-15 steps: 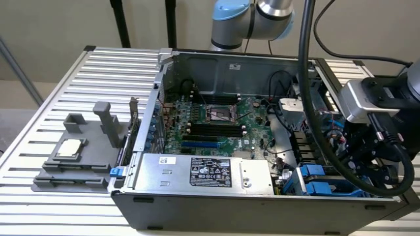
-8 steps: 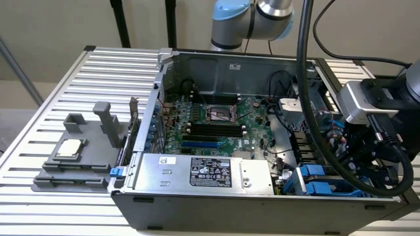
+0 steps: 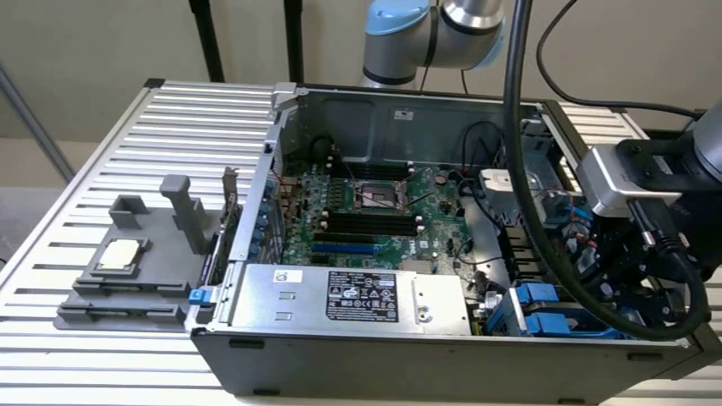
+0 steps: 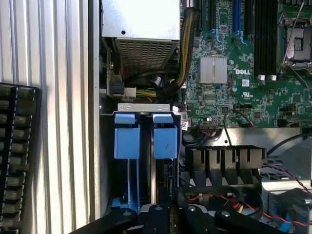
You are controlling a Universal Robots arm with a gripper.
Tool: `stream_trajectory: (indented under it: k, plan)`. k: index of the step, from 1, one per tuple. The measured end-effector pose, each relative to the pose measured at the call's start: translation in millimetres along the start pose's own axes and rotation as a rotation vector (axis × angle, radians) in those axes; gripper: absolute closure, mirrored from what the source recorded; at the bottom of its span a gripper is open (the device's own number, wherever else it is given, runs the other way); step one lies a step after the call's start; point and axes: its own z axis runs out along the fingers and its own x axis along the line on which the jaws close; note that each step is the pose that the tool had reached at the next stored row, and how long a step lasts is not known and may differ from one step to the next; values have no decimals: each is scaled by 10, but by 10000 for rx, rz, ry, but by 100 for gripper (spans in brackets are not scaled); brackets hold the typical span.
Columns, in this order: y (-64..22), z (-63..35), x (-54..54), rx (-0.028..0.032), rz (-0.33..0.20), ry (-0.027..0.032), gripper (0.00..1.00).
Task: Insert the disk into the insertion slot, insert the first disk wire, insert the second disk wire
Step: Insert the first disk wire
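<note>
1. We have a dark grey open computer case (image 3: 451, 364) lying on the slatted aluminium worktop (image 3: 68, 355). Its green motherboard (image 3: 361, 211) is face up, and a silver power-supply box with a black label (image 3: 361, 296) runs along the near wall.
2. The robot arm stands at the exterior view's right. Its black claw (image 4: 158, 219) hangs right over the corner of the case, just above the narrow rectangular drive bay, the insertion slot (image 4: 146, 170).
3. The disk (image 4: 165, 139), a flat hard drive in a bright blue plastic carrier frame, looks to be standing on edge down in that slot. Two blue tab ends sit side by side there, and the metal body is mostly hidden, so I won't swear to it.
4. Is the claw apart or together? It is almost together.
5. A bundle of yellow and black wires (image 4: 146, 91) lies between the power-supply box and the slot.
6. Outside the case, a black keyboard (image 4: 17, 156) rests on the worktop, and a grey plastic fixture (image 3: 135, 271) sits at the exterior view's left.
</note>
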Motion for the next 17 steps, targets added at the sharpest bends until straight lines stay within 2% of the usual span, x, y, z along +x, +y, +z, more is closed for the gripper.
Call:
stream_trajectory:
  k: [10, 17]
  plan:
    - [35, 5, -13, 49, 22, 24, 83]
    - [37, 16, -27, 114, 52, 35, 83]
